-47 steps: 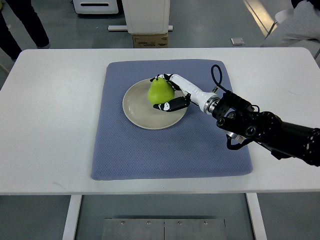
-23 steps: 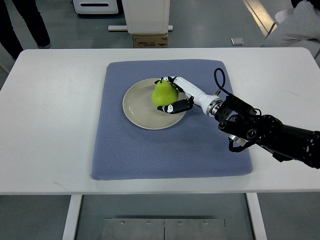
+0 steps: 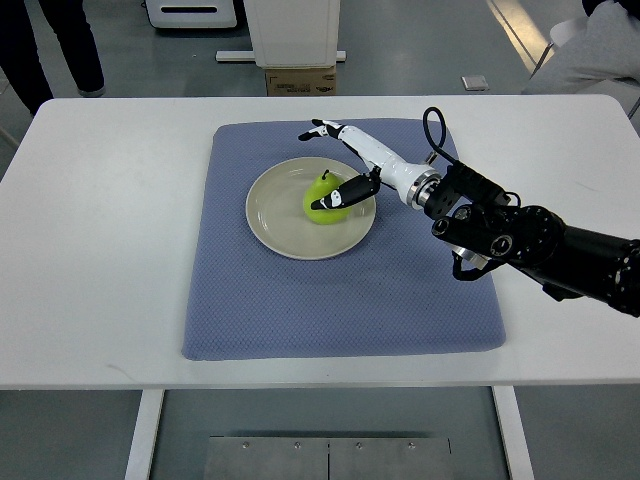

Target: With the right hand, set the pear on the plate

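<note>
Right hand [image 3: 345,165] spread, released; pear [image 3: 321,197] on plate [image 3: 275,215]; blue mat [image 3: 300,300] beneath.

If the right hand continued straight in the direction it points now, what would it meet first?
The right hand points up-left. Its line crosses the blue mat, then bare white table; nothing stands there. The pear lies beside it, though height is unclear.
</note>
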Robot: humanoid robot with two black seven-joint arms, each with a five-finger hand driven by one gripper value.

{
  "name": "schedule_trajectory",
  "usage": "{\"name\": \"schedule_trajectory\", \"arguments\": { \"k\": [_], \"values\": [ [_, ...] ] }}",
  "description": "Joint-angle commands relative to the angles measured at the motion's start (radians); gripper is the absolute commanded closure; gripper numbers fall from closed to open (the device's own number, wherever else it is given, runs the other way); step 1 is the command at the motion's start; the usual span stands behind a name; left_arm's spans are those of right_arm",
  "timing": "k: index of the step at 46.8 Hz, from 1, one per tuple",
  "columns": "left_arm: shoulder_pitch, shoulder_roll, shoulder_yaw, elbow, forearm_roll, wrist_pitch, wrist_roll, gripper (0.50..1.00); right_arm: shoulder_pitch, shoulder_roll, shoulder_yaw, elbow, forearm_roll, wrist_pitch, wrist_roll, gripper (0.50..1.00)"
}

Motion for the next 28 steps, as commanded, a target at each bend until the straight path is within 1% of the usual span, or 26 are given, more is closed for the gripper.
{"name": "schedule_trajectory", "arguments": {
  "k": [1,7,12,15,18,23,26,28],
  "values": [
    [0.000,0.000,0.000,0.000,-0.001,0.000,0.000,0.500,-0.001,0.000,0.048,-0.004,0.002,0.000,-0.002,0.500],
    [0.000,0.000,0.000,0.000,0.000,0.000,0.000,0.500,-0.035,0.000,0.194,-0.007,0.004,0.000,-0.004,0.500],
    [0.000,0.000,0.000,0.000,0.000,0.000,0.000,0.500,-0.092,0.000,0.313,-0.005,0.005,-0.002,-0.002,0.500],
    [0.000,0.000,0.000,0.000,0.000,0.000,0.000,0.500,-0.144,-0.043,0.408,-0.005,0.010,0.001,-0.006,0.500],
    [0.000,0.000,0.000,0.000,-0.001,0.000,0.000,0.500,-0.194,-0.064,0.511,-0.005,0.012,0.003,-0.015,0.500],
    [0.000,0.000,0.000,0.000,0.000,0.000,0.000,0.500,-0.250,-0.083,0.668,-0.005,0.038,0.017,-0.074,0.500],
    [0.000,0.000,0.000,0.000,-0.001,0.000,0.000,0.500,-0.273,-0.101,0.729,-0.005,0.074,0.031,-0.114,0.500],
    [0.000,0.000,0.000,0.000,-0.001,0.000,0.000,0.500,-0.280,-0.113,0.758,-0.005,0.100,0.044,-0.128,0.500]
  ]
}}
